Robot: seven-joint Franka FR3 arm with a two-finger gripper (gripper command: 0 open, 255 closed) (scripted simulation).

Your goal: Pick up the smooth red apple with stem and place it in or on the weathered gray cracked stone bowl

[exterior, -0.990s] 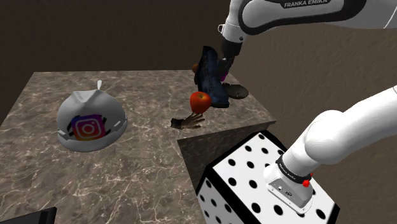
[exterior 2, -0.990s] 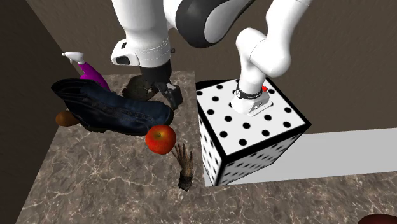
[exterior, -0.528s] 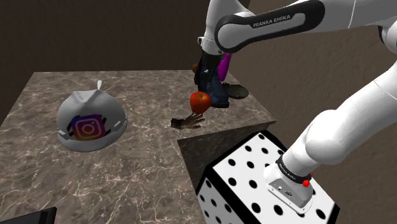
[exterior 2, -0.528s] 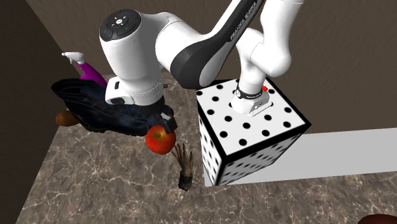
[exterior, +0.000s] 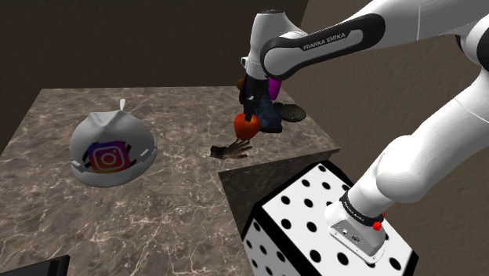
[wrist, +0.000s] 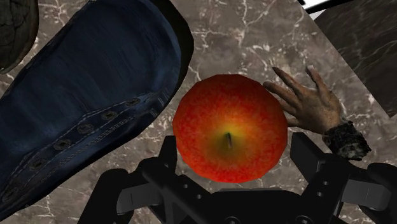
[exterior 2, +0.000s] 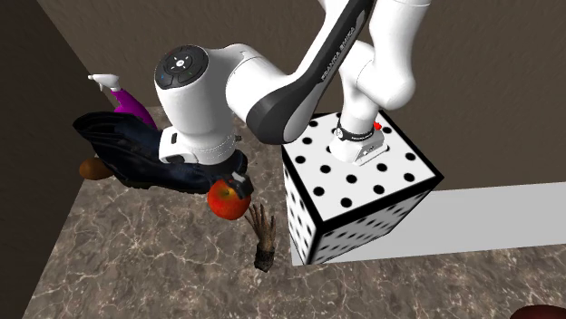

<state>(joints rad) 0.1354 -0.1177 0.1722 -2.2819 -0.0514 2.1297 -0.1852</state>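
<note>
Pincer gapes astride apple in wrist view; shoulder view adds a helmet.

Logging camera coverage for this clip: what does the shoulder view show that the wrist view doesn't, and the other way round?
Shoulder view: a grey dome-shaped shell with an Instagram logo, the white black-dotted box stand and the white arm. Wrist view: the stem pit in the round red apple, and the gripper's black fingers standing apart on either side of it. Both: that apple, the blue denim boot beside it, a lifelike severed hand and the brown marbled tabletop.
</note>
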